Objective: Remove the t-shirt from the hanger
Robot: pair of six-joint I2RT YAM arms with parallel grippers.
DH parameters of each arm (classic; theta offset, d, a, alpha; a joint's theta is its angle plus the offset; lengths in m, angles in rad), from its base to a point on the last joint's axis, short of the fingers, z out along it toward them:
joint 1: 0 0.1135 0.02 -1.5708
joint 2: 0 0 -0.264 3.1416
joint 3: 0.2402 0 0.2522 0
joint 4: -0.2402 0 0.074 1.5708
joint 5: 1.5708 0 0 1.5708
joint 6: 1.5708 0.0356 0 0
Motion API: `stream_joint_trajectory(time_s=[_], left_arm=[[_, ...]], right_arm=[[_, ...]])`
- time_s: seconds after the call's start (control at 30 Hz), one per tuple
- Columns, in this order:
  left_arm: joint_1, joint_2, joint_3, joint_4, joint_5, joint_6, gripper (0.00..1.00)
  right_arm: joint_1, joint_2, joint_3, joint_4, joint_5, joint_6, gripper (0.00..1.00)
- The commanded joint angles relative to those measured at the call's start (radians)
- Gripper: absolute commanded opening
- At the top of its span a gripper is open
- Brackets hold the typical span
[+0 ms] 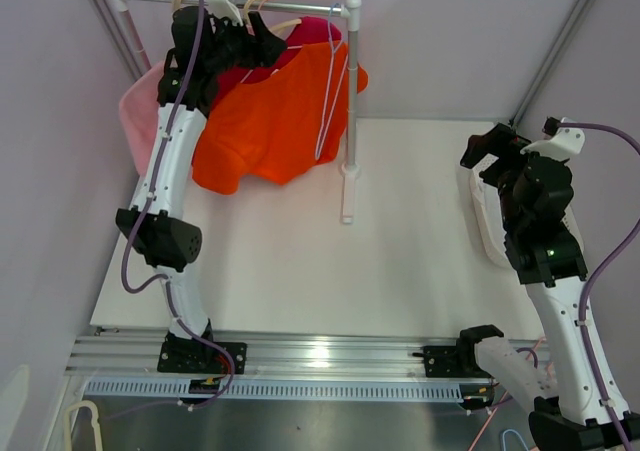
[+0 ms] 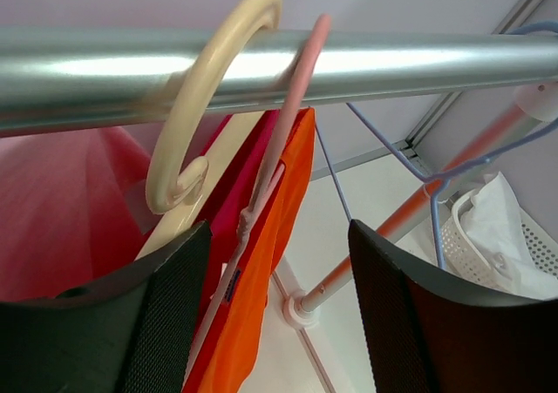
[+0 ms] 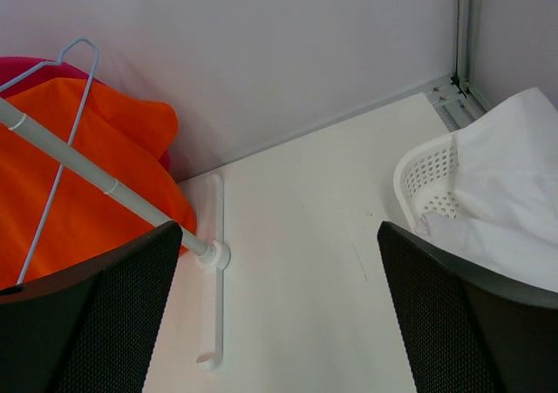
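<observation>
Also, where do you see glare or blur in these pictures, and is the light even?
Left wrist view: a bright glare streak runs along the metal rail, and the pink garment looks soft. Top external view: even light, with a small reflection on the aluminium base rail. Right wrist view: the white cloth is almost washed out.

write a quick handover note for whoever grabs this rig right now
left gripper: open, up under the rail, fingers either side of the pink hanger and orange t-shirt, gripping neither.
right gripper: open, empty, off to the right by the white basket.
done: nothing yet; the t-shirt is on its hanger, hook over the rail.
left to do: grip the shirt and work it off the hanger.
</observation>
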Motion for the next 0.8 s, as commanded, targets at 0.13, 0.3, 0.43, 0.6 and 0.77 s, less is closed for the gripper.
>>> stream_joint_trajectory(time_s=[0.13, 0.3, 0.43, 0.6, 0.77], left_arm=[[0.008, 0.044, 0.054, 0.074, 0.031, -0.067, 0.49], [0.008, 0.072, 0.103, 0.078, 0.022, -0.090, 0.01], [0.008, 0.078, 0.170, 0.084, 0.089, -0.111, 0.01], [0.008, -0.018, 0.137, 0.122, 0.115, -0.145, 0.01], [0.000, -0.141, 0.083, 0.058, -0.001, -0.145, 0.01]], right_arm=[[0.005, -0.019, 0.031, 0.026, 0.008, -0.030, 0.99], [0.005, -0.021, 0.036, 0.022, 0.008, -0.033, 0.99], [0.005, -0.024, 0.034, 0.014, 0.005, -0.028, 0.99], [0.005, -0.026, 0.036, 0.008, -0.018, -0.013, 0.99], [0.005, -0.030, 0.041, -0.001, -0.050, -0.005, 0.99]])
